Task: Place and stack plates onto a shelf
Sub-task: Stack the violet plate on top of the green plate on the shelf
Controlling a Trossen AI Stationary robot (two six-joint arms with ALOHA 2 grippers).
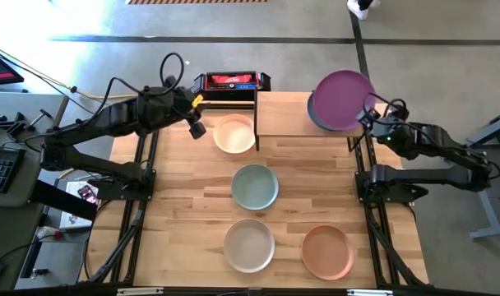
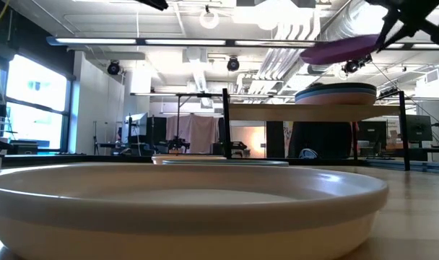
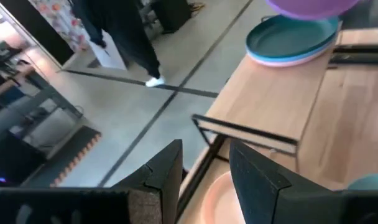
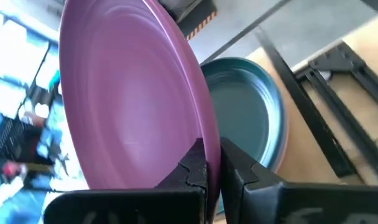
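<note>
Plates (image 1: 321, 116) are stacked on the shelf (image 1: 279, 115) upper right, a purple plate (image 1: 343, 100) is pinched by the right gripper (image 1: 370, 113), the left gripper (image 1: 197, 130) is held open, and 4 plates are left on the table (image 1: 184, 189).

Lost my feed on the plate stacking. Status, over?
Right gripper shut on purple plate, above shelf stack. Left gripper open to the left of peach plate. Nothing blocking.

Bright overhead lighting; floor glare (image 1: 135, 20) in high view; near plate (image 2: 183, 209) blurred in low view.
</note>
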